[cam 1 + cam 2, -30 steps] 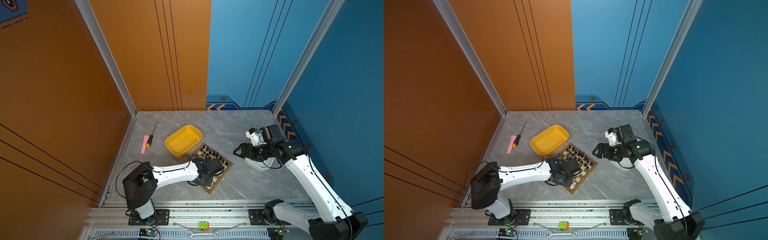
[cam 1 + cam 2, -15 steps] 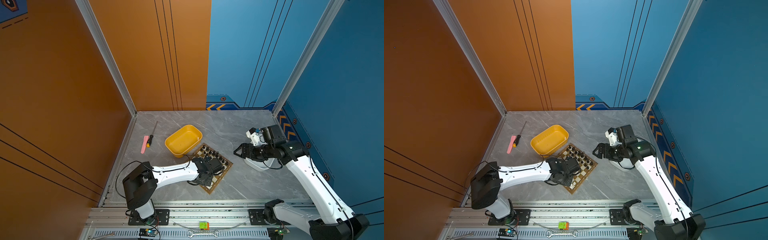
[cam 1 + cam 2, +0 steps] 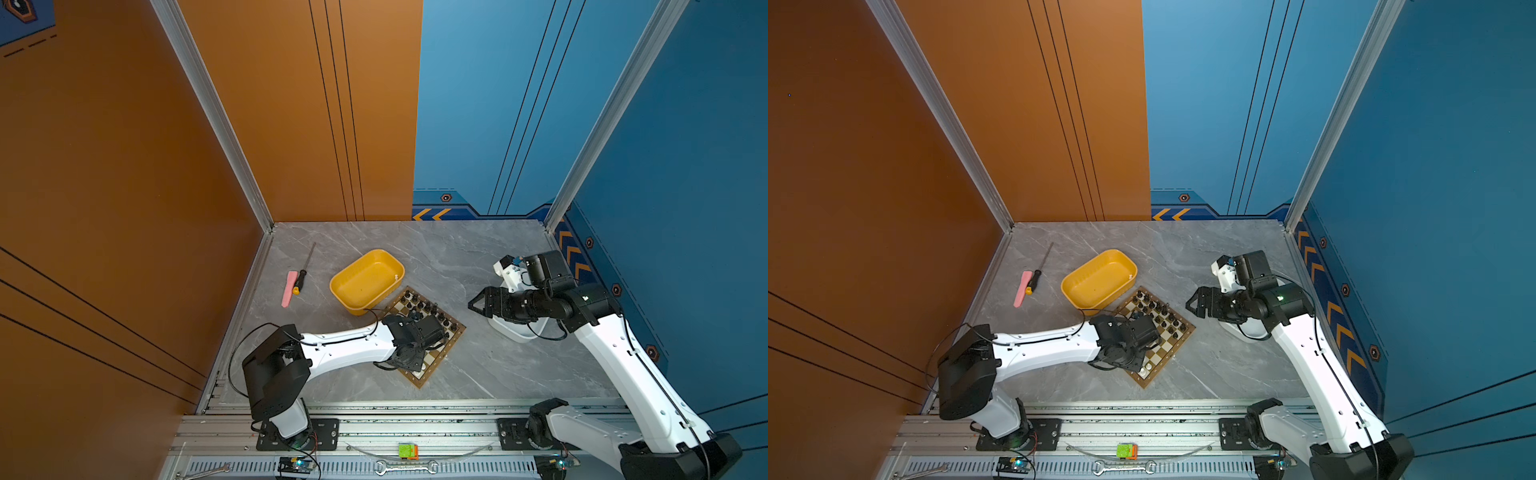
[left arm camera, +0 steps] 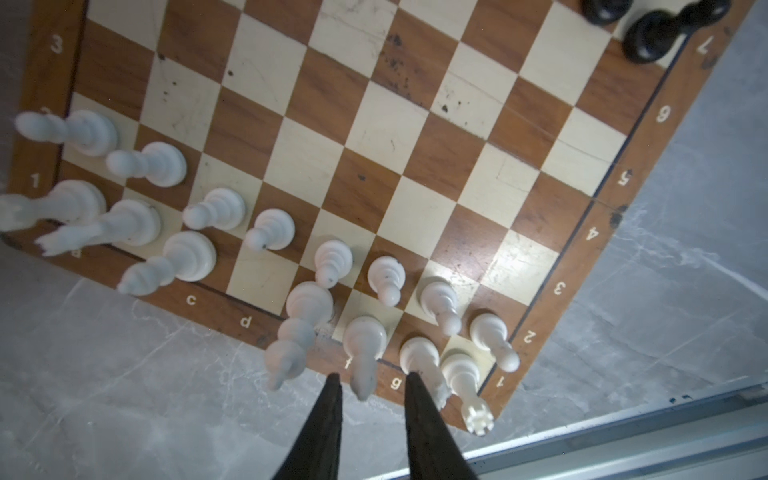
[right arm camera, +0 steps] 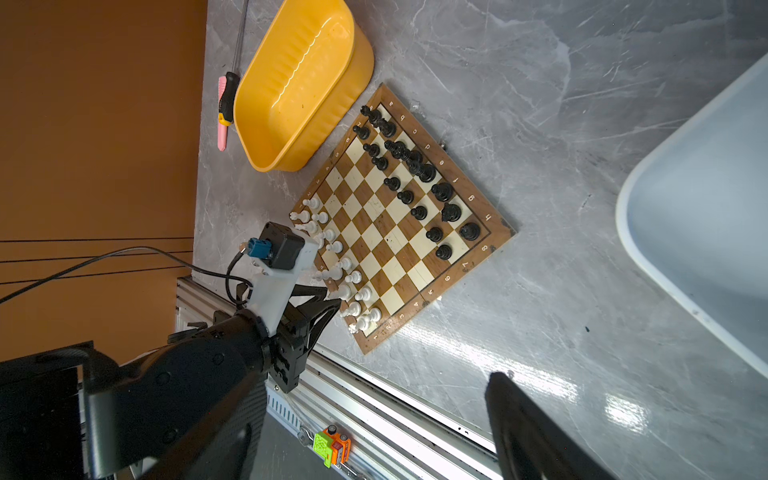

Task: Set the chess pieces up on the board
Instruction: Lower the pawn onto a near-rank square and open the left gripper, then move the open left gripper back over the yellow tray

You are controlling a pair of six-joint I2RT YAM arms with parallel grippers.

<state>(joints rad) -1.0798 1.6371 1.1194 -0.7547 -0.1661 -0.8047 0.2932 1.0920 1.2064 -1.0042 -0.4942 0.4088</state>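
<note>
The board [image 3: 437, 358] [image 3: 1163, 353] lies at the table's front middle, turned like a diamond. Black chess pieces [image 3: 424, 308] [image 5: 411, 166] fill its far two rows. White chess pieces [image 4: 270, 228] [image 5: 332, 249] stand in its near two rows. My left gripper [image 4: 372, 375] [image 5: 332, 299] hovers over the board's near edge, open. The tip of a white bishop [image 4: 362, 353] on the f square shows in the narrow gap, clear of both fingers [image 4: 328, 415]. My right gripper [image 3: 473, 305] [image 3: 1189, 305] hangs open and empty, right of the board.
A yellow tray [image 3: 365, 278] [image 5: 291, 95] touches the board's far left edge, with a small white thing [image 3: 396, 276] at its rim. A white tray [image 3: 515, 336] [image 5: 706, 208] sits under the right arm. A screwdriver [image 3: 301, 276] and a pink strip [image 3: 289, 282] lie at left.
My left gripper's jaws have parted a little around the white bishop. Both arms stay about where they were.
</note>
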